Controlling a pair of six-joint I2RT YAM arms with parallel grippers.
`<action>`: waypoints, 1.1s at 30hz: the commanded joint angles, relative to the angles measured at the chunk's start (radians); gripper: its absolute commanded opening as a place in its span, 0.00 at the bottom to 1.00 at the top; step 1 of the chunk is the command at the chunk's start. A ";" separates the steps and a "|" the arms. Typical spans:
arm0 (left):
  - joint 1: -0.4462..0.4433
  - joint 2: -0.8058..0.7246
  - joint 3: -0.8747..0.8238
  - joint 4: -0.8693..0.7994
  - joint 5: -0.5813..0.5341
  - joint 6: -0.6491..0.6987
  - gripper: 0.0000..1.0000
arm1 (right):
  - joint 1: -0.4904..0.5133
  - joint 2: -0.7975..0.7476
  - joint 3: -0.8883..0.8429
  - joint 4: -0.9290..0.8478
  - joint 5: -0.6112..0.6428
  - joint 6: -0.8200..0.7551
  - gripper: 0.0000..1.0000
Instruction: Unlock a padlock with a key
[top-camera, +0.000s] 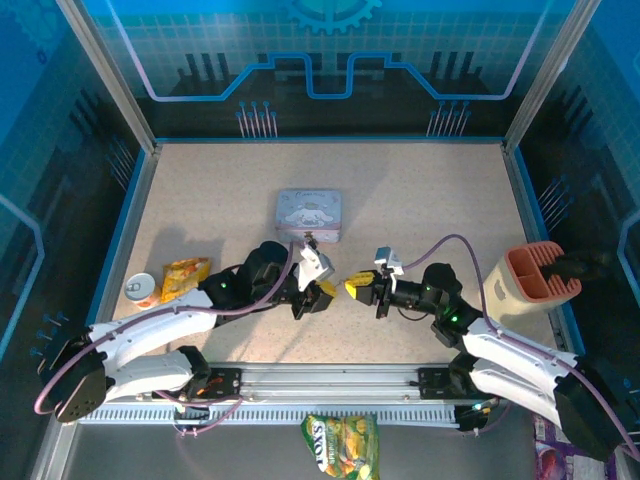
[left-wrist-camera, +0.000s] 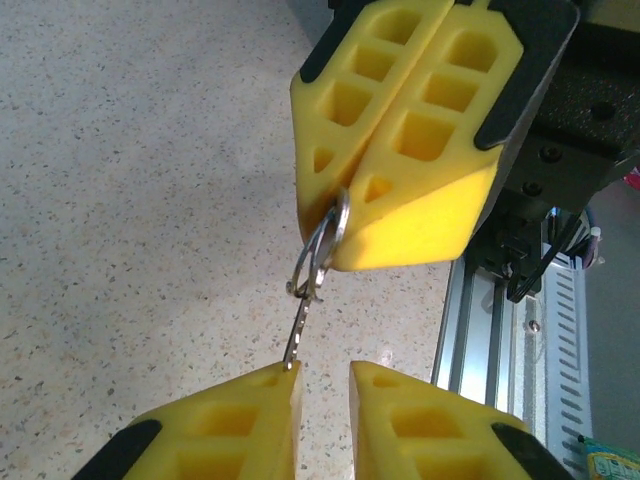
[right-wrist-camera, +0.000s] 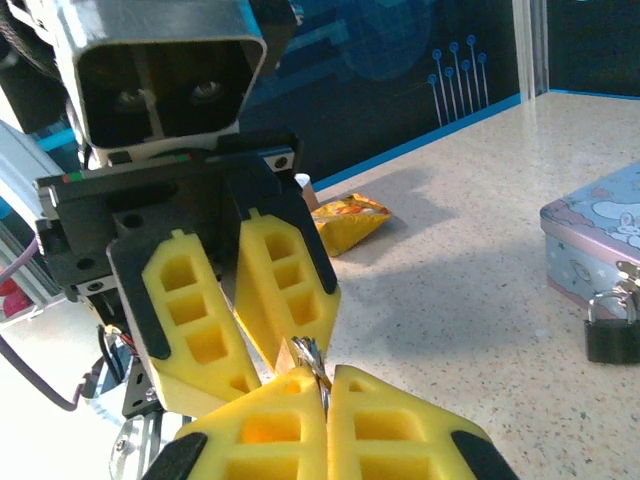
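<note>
Nearest, at the bottom edge of the left wrist view: left gripper (left-wrist-camera: 325, 378) released, both yellow fingers cut off by the frame, a clear gap between the tips. Just above, the key (left-wrist-camera: 297, 335), a slim metal sliver, long axis close to vertical in that picture, top leaning a touch to the right, tip pointing down and touching the inner corner of the left-hand fingertip rather than sitting in the gap. Teeth too fine to make out. Head of the key hooked into a wire ring (left-wrist-camera: 320, 252). Higher, upper centre, right gripper (left-wrist-camera: 338, 228) clenched, grasping the key by that ring, the ring's top swallowed between the two pads. Same meeting from the right wrist view: closed yellow tips at bottom centre, just a glint of ring poking out above them, the blade hidden behind the foam, left claw's fingers looming at centre left. Further back, at the right edge of that view, the padlock (right-wrist-camera: 612, 338) upright on the table (right-wrist-camera: 460, 250), dark body sliced by the frame edge, shackle on top, latched or not impossible to tell. Right behind it the pale blue tin (right-wrist-camera: 598, 235), also cut off; touching or merely close, hard to say. Beyond, upper centre, an orange snack packet (right-wrist-camera: 345, 220) lying flat. From overhead, both claws nose to nose in mid-frame, just below the tin, padlock a dark speck at the tin's lower edge.
</note>
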 joint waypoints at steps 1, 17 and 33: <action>0.003 -0.017 -0.038 0.082 0.039 0.044 0.19 | 0.018 0.006 -0.004 0.055 -0.032 0.010 0.00; 0.003 -0.039 -0.090 0.177 0.041 0.098 0.11 | 0.046 -0.016 -0.012 0.019 0.001 -0.020 0.00; 0.002 -0.099 -0.171 0.263 0.044 0.168 0.29 | 0.063 -0.042 -0.015 -0.022 0.007 -0.047 0.00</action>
